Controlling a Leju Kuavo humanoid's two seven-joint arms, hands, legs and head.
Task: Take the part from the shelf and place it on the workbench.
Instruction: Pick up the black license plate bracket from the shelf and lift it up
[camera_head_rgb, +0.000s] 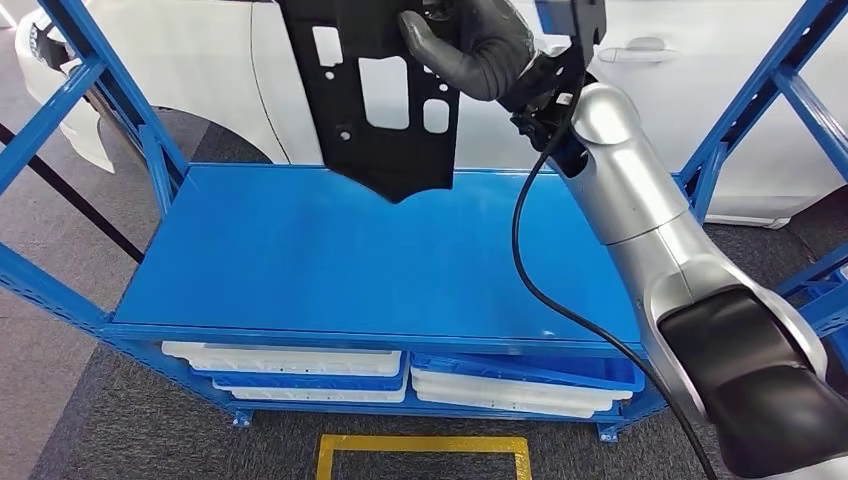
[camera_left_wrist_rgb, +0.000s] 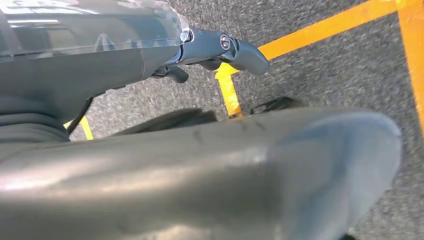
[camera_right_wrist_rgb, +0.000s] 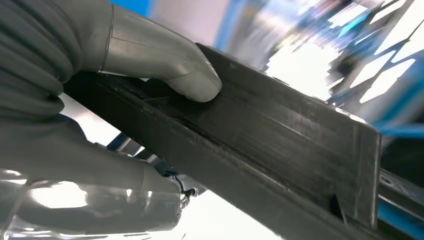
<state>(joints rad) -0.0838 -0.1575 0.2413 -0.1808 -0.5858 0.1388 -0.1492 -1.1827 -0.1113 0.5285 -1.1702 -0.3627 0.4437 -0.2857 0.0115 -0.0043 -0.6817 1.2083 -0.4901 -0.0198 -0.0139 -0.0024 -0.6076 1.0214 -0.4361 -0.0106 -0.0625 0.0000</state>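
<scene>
The blue shelf (camera_head_rgb: 300, 260) has a bare top deck framed by slanted blue uprights at both ends, with a white car (camera_head_rgb: 700, 100) just behind it. White and blue trays (camera_head_rgb: 300, 365) sit under the deck. Above its rear edge hangs the black part (camera_head_rgb: 385, 120), long axis vertical, pointed end down, well off the deck. The right hand (camera_head_rgb: 480, 45) clasps its edge near the middle, thumb (camera_right_wrist_rgb: 170, 65) pressed on its face. The left hand (camera_left_wrist_rgb: 220, 47) hangs over grey carpet; its fingers cannot be made out.

Silver right arm (camera_head_rgb: 640, 215); black cable (camera_head_rgb: 530, 270); grey, seemingly rubbery hand (camera_head_rgb: 480, 45).
</scene>
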